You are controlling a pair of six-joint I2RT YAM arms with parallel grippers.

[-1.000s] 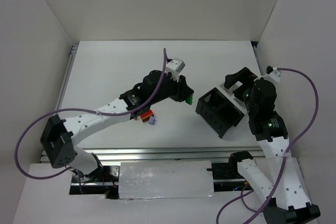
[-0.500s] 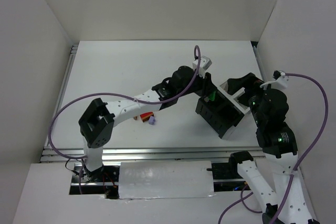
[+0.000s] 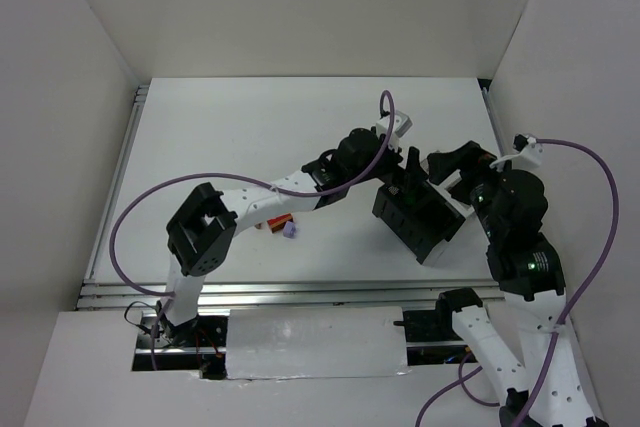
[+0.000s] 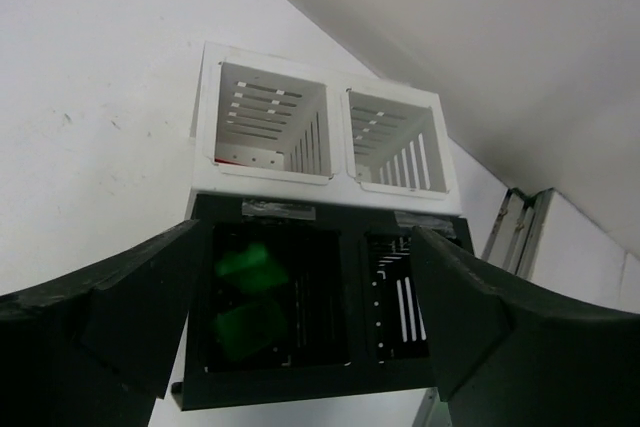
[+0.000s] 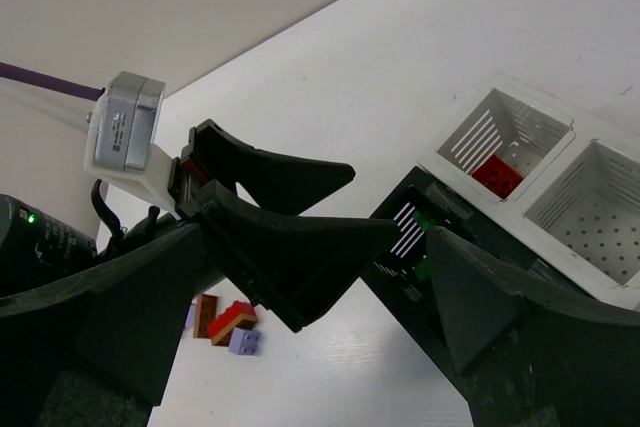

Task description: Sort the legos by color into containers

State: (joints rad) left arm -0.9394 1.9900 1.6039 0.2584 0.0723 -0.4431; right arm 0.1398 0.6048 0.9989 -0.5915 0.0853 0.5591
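We had L gripper (image 4: 310, 317), fingers apart, over the containers (image 4: 338, 137) by the right edge, green legos (image 4: 245, 292) in a black cell. R gripper (image 3: 452, 162) fingers apart too; loose legos (image 3: 283, 226) lay nr the near edge.

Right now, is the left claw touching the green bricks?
Apart. Left wrist view: green bricks lie in a black cell, between the left gripper's spread fingers, touching neither.

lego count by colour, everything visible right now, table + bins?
red legos: 2 (one in white cell, one on table)
green legos: 2 (both in black cell)
lavender legos: 2
brown-orange lego: 1
Total: 7
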